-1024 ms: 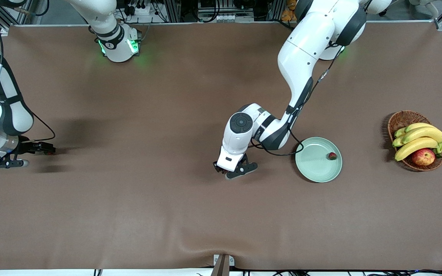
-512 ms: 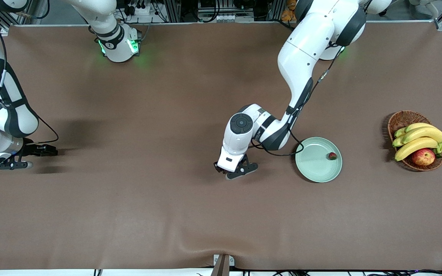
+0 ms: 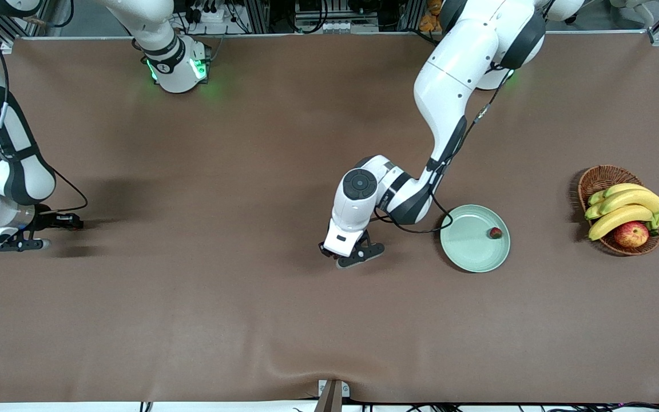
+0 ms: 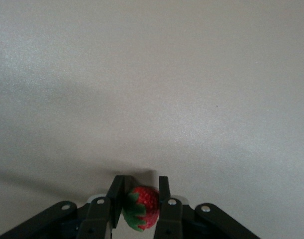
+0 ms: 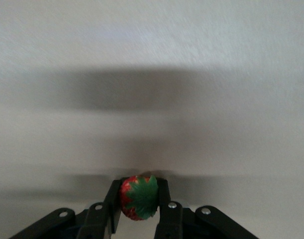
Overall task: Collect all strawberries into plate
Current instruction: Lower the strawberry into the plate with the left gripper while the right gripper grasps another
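Fingers of the right gripper (image 5: 139, 199), spread a second ago, now pinch a strawberry (image 5: 138, 197) at the right arm's end of the brown table (image 3: 249, 320). We see the left gripper (image 4: 141, 201) near the table's middle tightened on another strawberry (image 4: 142, 207), beside the plate (image 3: 467, 252). From the front both held berries are hidden by the grippers. A third, glossy red berry (image 3: 495, 233) lies on the smooth mint plate, by its rim.
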Motion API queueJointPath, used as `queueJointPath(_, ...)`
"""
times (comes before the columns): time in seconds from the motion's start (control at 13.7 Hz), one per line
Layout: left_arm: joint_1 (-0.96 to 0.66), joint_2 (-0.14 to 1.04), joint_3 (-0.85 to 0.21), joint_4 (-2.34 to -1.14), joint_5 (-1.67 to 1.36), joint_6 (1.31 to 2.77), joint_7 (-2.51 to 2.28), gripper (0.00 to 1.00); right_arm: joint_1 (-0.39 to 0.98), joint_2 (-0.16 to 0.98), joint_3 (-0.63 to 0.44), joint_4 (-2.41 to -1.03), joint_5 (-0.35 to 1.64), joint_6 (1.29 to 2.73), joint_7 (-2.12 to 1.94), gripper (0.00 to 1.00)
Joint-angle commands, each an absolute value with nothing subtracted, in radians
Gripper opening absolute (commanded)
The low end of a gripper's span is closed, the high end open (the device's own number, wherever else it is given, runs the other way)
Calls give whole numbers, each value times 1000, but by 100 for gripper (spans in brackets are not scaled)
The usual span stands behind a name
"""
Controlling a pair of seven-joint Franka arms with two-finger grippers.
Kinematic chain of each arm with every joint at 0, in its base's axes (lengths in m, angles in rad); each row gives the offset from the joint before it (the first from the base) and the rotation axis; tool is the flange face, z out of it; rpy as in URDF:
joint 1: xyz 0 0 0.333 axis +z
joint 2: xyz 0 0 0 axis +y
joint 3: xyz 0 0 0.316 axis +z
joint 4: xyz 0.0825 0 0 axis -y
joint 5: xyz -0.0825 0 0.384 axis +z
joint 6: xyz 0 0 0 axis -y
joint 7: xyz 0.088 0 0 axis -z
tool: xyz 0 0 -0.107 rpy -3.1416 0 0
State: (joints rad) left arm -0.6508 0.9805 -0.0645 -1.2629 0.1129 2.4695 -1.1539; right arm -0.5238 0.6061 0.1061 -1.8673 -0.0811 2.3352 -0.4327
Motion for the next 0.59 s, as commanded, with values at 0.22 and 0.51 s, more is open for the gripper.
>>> queueJointPath(0.22,-595,879,-60,-1273,140,2409,-1147,0,-329,534,117,-1778,-98,2318,-422,13)
queueJointPath(0.51,-470,699,-77,-1355,120,2192,-974,0,-136,532,118,-1678,-87,2318,-417,13)
